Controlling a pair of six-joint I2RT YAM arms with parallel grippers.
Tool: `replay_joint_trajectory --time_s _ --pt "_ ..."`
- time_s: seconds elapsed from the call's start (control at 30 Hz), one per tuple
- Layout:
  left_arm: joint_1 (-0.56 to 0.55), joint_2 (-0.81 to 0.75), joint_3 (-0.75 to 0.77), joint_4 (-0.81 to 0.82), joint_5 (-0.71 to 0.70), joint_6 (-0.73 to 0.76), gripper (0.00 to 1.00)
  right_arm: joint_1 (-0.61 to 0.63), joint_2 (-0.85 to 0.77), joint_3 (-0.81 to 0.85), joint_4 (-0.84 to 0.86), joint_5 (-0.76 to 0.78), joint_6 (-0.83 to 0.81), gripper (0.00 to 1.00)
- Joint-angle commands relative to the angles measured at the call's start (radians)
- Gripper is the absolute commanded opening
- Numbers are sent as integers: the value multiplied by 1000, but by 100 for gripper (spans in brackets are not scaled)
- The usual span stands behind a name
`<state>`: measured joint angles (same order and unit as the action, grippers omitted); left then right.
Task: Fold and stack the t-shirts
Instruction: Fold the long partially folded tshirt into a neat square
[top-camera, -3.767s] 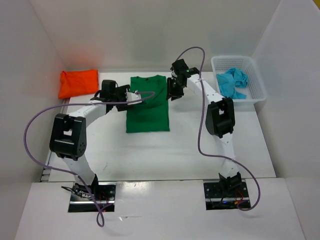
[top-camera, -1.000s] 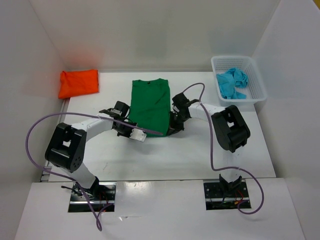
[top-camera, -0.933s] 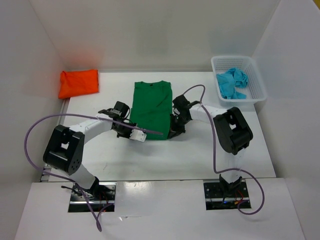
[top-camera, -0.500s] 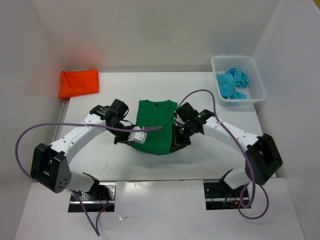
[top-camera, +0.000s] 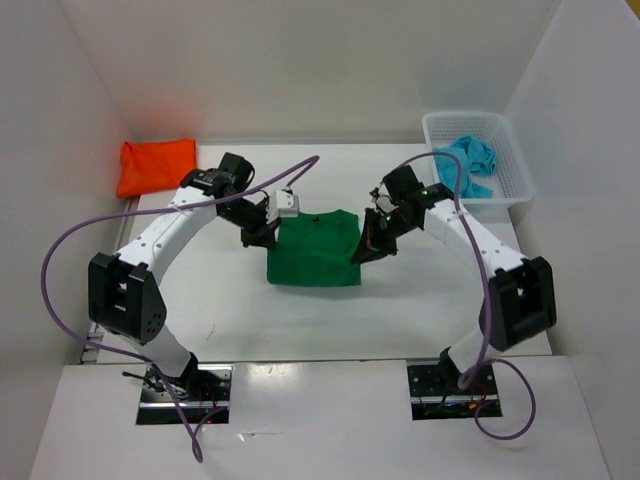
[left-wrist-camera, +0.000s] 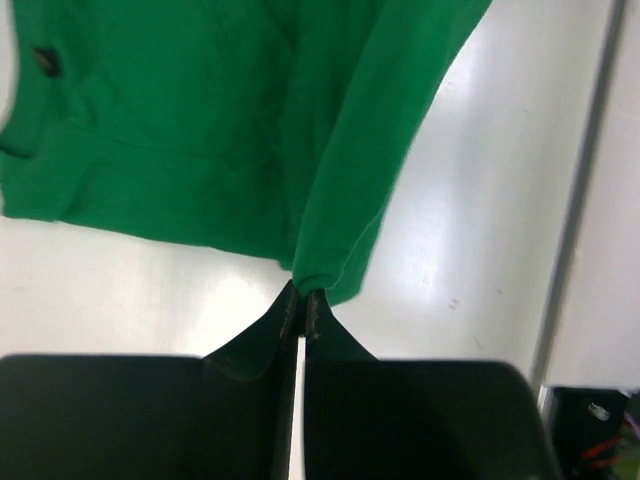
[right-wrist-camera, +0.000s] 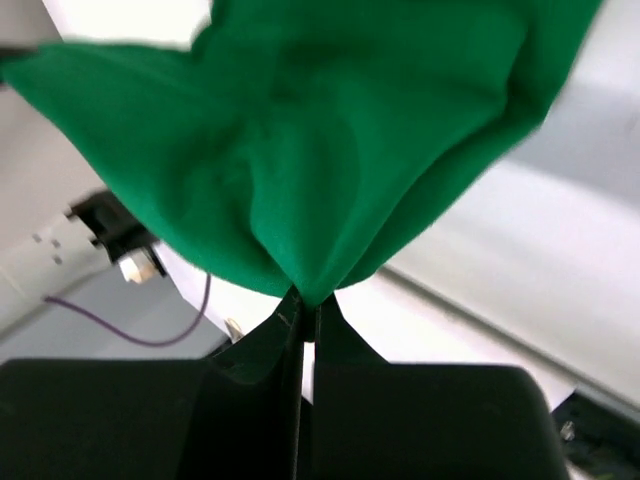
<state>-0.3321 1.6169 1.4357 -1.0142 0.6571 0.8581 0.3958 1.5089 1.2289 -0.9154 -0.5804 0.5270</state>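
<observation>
Arms bent inward; L claw, R claw pinch green tee.

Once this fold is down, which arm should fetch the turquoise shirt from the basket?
Right. The right gripper, shut on the green shirt, is nearer the basket holding the turquoise shirt. The left gripper, also pinching the green shirt, would likely have to reach across it.

A plain dark green t-shirt lay mid-table. A plain bright orange t-shirt sat far left. A light turquoise t-shirt filled a white mesh basket far right. The table was white. The left arm and right arm were white with black joints and purple cables.
</observation>
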Motion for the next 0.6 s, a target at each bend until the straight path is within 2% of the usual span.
replay_joint_trajectory --time_s 0.0,0.2,0.4,0.57 --pt "-1 26 64 115 4 -145 0 -37 129 122 -14 -36 -79 0" --pt "42 112 95 248 -62 -186 0 -133 284 201 90 -111 -88 0" --pt "64 244 221 267 -71 -223 0 -152 430 348 139 -134 -79 0" --pt "73 310 253 305 -71 -244 0 -198 500 403 185 -125 -50 0"
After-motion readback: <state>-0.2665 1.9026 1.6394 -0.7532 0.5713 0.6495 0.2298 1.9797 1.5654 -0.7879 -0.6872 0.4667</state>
